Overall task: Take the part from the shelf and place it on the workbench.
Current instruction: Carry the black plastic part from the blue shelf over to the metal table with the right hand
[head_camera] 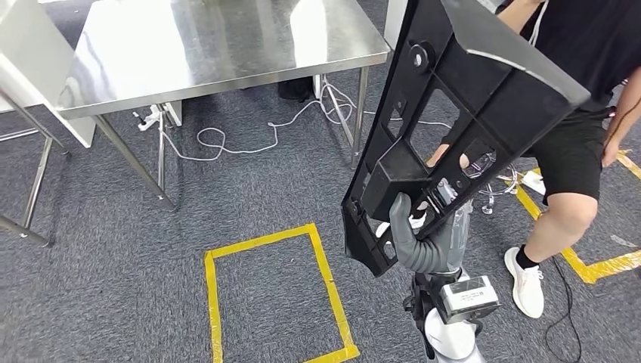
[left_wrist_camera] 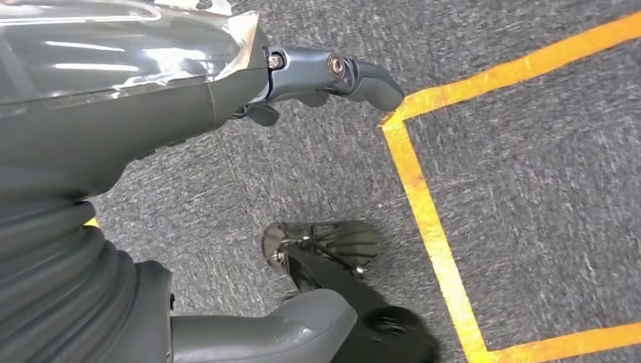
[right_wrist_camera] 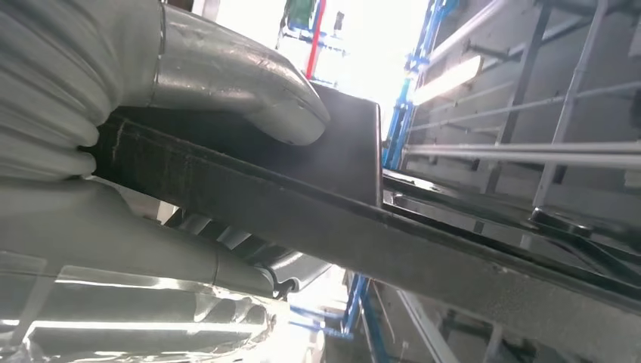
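Part [head_camera: 461, 113] gripped in right robot hand [head_camera: 423, 238], held upright, right of bench [head_camera: 219, 45], not yet over it. Left robot hand [left_wrist_camera: 227, 189] hangs released nr floor. Carry step; next needs approach w/ clearance, lower flat.

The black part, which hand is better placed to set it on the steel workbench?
Right. The right hand already grips the black part, raised near the workbench. The left hand hangs over the carpet, holding nothing.
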Robot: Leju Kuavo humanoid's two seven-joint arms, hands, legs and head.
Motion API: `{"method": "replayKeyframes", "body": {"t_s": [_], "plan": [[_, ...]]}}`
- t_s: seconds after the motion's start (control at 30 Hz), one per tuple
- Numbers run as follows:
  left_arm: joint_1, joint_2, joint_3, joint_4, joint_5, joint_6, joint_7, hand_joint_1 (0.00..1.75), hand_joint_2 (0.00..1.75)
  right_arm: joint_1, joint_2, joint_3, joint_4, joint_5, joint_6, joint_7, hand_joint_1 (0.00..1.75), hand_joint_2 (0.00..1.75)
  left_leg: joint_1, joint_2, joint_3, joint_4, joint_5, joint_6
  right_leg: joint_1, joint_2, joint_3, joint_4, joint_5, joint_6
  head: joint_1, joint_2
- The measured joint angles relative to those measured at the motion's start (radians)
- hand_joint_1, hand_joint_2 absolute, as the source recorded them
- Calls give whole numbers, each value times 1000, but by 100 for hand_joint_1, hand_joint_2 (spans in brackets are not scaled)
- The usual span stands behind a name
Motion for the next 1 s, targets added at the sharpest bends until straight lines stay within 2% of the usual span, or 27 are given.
{"method": "replayKeyframes", "body": {"t_s": [0.03, 0.07, 0.1, 0.17, 0.2, 0.23, 0.3, 0.33, 0.37, 0.43, 0.5, 0.53, 0.57, 0.63, 0.7, 0.73, 0.83, 1.0], "plan": [[1, 0, 1, 0, 0, 0, 0, 0, 175, 0, 0, 0, 0, 0, 0, 0, 175, 175, 0, 3, -11, 10, 8, 0, 1, -7, 1, 0, -1, -1, 0, 0], [1, 0, 2, 0, 0, 0, 0, 0, 175, -1, 0, 0, 0, 0, 0, 0, 175, 175, 0, 6, -1, -19, 34, 2, 1, -14, 3, 0, -3, -1, 0, 0], [1, 1, 2, 0, 0, 1, 0, 0, 175, -2, 1, 1, 0, 0, 1, 1, 175, 175, 0, 14, 27, -81, 71, 5, 2, -22, 6, 0, -6, 0, 0, 0], [-1, 2, 3, 0, 0, 2, 0, 0, 175, -6, 3, 0, 0, 0, 1, 1, 175, 175, -6, 53, 94, -217, 130, 17, 8, -34, 13, 1, -12, 7, 0, 0], [-2, 3, 3, 0, 0, 2, 0, 0, 175, -8, 4, 0, 0, 0, 1, 1, 175, 175, -10, 67, 114, -258, 143, 22, 12, -40, 16, 1, -15, 12, 2, 0], [-4, 3, 3, 0, 0, 3, -1, 0, 175, -9, 5, 0, 0, 0, 1, 1, 175, 175, -15, 72, 120, -275, 145, 26, 16, -47, 17, 0, -17, 17, 3, 0], [-5, 3, 4, 0, 0, 4, -1, 0, 175, -11, 7, 0, 1, 0, 1, 3, 175, 175, -17, 52, 120, -283, 148, 35, 20, -62, 19, -4, -20, 28, 5, 0], [-5, 2, 4, -1, 0, 4, -2, 0, 175, -12, 7, 0, 1, 0, 2, 3, 175, 175, -16, 44, 125, -290, 152, 41, 20, -58, 18, 2, -26, 33, 5, 0], [-5, 2, 4, -1, 0, 5, -2, 0, 175, -13, 7, 1, 0, 0, 2, 4, 175, 175, -14, 37, 130, -297, 156, 48, 20, -43, 9, 25, -39, 35, 6, 0], [-6, 1, 4, -1, 0, 5, -2, 0, 175, -16, 7, 1, 1, 0, 2, 4, 175, 175, -13, 24, 137, -304, 160, 58, 17, -4, -41, 130, -86, 29, 10, 0], [-7, 1, 4, -1, -1, 5, -3, 0, 175, -15, 6, 1, 2, 0, 2, 4, 175, 175, -14, 9, 138, -303, 159, 62, 17, 12, -113, 257, -128, 26, 13, 0], [-7, 1, 4, -1, -1, 5, -3, 0, 175, -15, 5, 1, 3, 0, 2, 5, 175, 175, -15, 1, 139, -303, 158, 62, 17, 14, -132, 282, -129, 30, 13, 0], [-6, 1, 4, -1, -2, 5, -4, 0, 175, -15, 5, 1, 3, 0, 2, 5, 175, 175, -16, -6, 141, -302, 156, 62, 18, 15, -130, 268, -112, 37, 13, 0], [-6, 1, 5, -1, -5, 4, -7, 0, 175, -17, 5, 1, 3, 0, 2, 8, 175, 175, -17, -17, 146, -301, 153, 59, 19, 16, -76, 138, -47, 48, 13, 0], [-6, 0, 5, -1, -7, 3, -13, 0, 175, -19, 6, 1, 3, 0, 2, 10, 175, 175, -23, -25, 148, -297, 145, 52, 19, 19, -23, 21, 1, 42, 12, 0], [-6, 0, 5, -1, -8, 3, -16, 0, 175, -20, 7, 1, 3, 1, 2, 10, 175, 175, -25, -27, 148, -294, 140, 54, 19, 20, -12, -3, 10, 37, 12, 0], [-3, 2, 5, -1, -9, 3, -24, 0, 175, -20, 8, 0, 3, 2, 2, 11, 175, 175, -25, -26, 148, -294, 133, 62, 20, 21, -8, -8, 11, 26, 12, 0], [-3, 2, 5, -1, -12, 3, -27, 0, 175, -20, 8, -2, 3, 3, 2, 12, 175, 175, -23, -25, 154, -299, 136, 58, 23, 23, -7, -7, 10, 22, 12, 0]]}}
